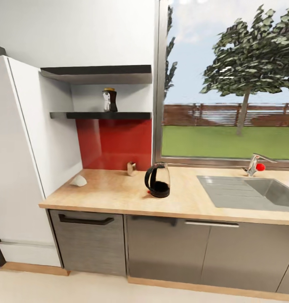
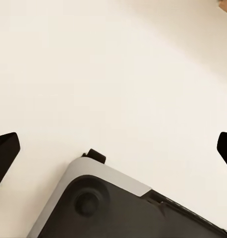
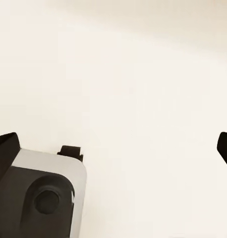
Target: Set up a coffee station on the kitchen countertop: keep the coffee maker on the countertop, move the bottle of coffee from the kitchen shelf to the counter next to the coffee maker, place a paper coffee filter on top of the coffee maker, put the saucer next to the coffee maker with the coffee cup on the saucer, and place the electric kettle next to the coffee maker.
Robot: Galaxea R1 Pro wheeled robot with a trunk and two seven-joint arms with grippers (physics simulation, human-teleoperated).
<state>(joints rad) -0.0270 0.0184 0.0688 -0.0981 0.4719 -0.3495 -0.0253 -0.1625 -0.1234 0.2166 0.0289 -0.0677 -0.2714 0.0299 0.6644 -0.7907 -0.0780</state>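
Bottle of coffee [image 1: 110, 99] on shelf [image 1: 102, 115], label illegible (left gripper [image 2: 113, 148] and right gripper [image 3: 113, 148] spread, fingertips cropped).

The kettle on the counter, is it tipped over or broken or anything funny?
No. The electric kettle stands upright on the countertop, with no spill around it. The bottle of coffee is upright on the shelf. Nothing stands out.

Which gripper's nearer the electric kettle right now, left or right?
Cannot call it. Left gripper and right gripper both hang open over the floor beside the robot's base, well short of the electric kettle, which stands on the countertop ahead, near mid-view.
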